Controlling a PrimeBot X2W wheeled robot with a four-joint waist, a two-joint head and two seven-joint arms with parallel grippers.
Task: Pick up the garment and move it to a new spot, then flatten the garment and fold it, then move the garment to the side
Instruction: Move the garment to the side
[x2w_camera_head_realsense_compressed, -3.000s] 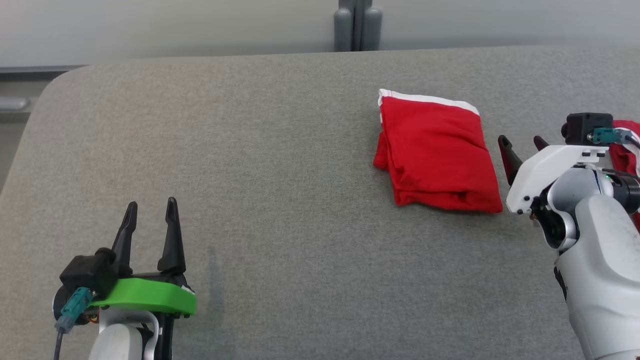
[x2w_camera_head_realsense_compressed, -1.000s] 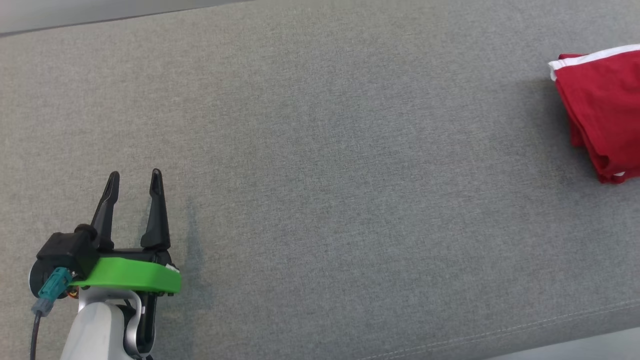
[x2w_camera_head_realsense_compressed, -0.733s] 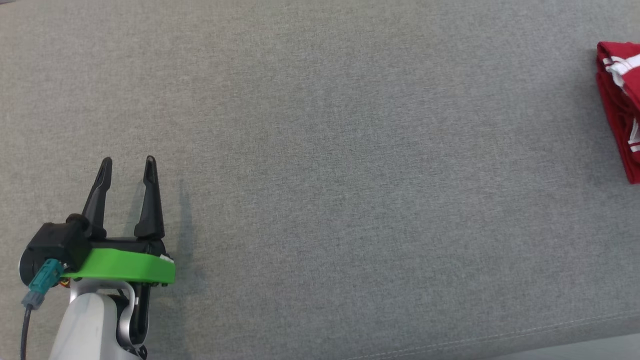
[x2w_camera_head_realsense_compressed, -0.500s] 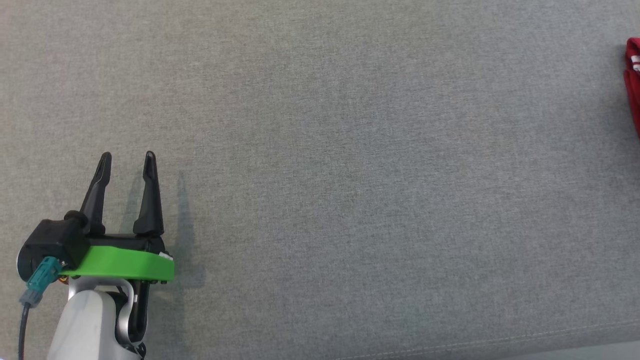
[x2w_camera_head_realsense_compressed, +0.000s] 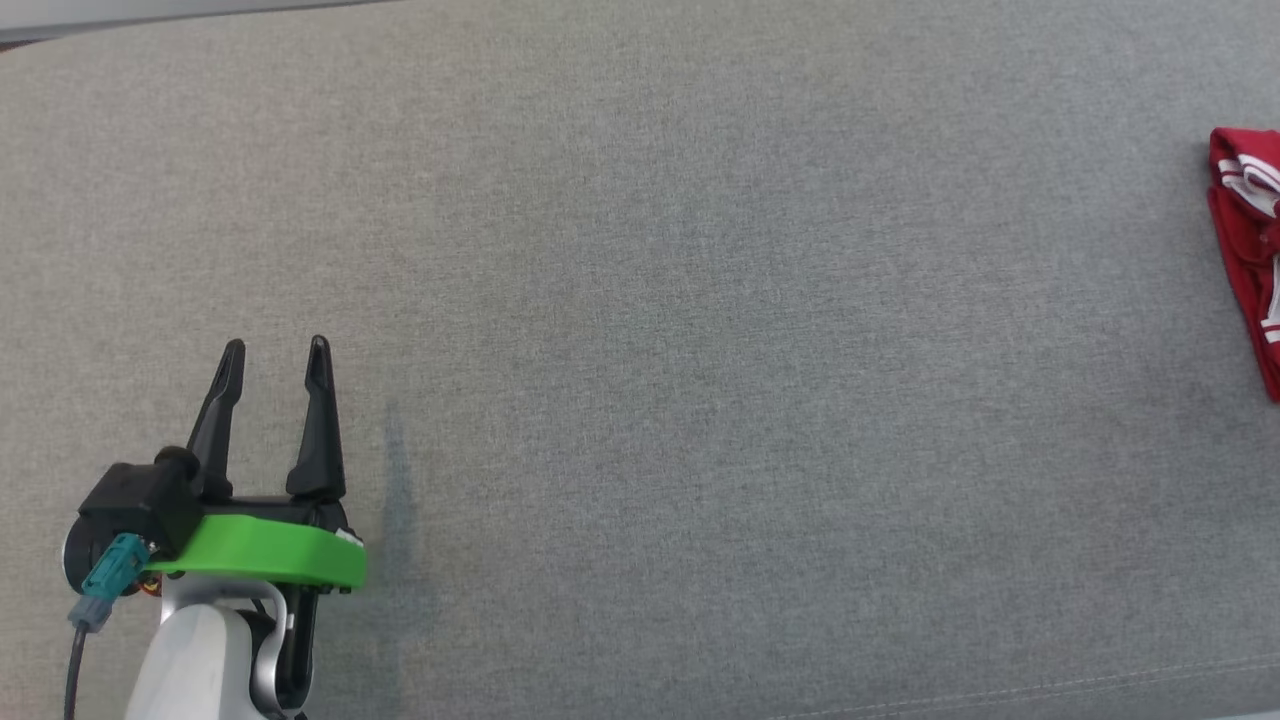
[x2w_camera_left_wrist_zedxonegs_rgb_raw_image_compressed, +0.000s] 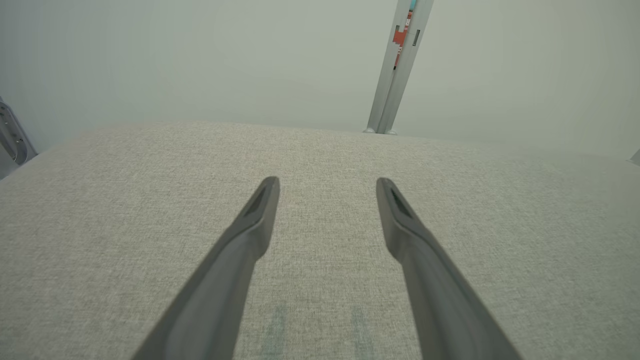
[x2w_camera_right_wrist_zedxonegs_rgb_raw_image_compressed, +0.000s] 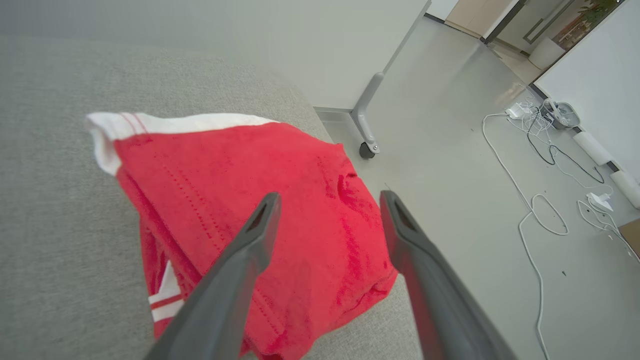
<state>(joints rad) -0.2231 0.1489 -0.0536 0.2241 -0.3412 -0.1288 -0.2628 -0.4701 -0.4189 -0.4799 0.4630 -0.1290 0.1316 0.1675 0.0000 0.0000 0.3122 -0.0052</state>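
Observation:
The garment (x2w_camera_right_wrist_zedxonegs_rgb_raw_image_compressed: 225, 165) is red with a white band, folded into a thick bundle at the right end of the grey padded table (x2w_camera_head_realsense_compressed: 640, 300). My right gripper (x2w_camera_right_wrist_zedxonegs_rgb_raw_image_compressed: 330, 197) hovers open just above it, fingers spread and holding nothing. In the head view a strip of the garment (x2w_camera_head_realsense_compressed: 1250, 250) shows at the right edge. My left gripper (x2w_camera_head_realsense_compressed: 275, 345) rests open at the lower left, far from the garment. It points across bare fabric, as the left wrist view of the left gripper (x2w_camera_left_wrist_zedxonegs_rgb_raw_image_compressed: 327, 185) also shows.
Past the garment the table ends and drops to a grey floor (x2w_camera_right_wrist_zedxonegs_rgb_raw_image_compressed: 450, 190), with white cables (x2w_camera_right_wrist_zedxonegs_rgb_raw_image_compressed: 545, 150) and a castor leg (x2w_camera_right_wrist_zedxonegs_rgb_raw_image_compressed: 367, 125). A metal post (x2w_camera_left_wrist_zedxonegs_rgb_raw_image_compressed: 397, 65) stands behind the table's far edge. A seam (x2w_camera_head_realsense_compressed: 1000, 690) marks the near edge.
The garment went from mid-picture to the right edge. It was flat with its band on top, and still is. The left gripper has moved a little.

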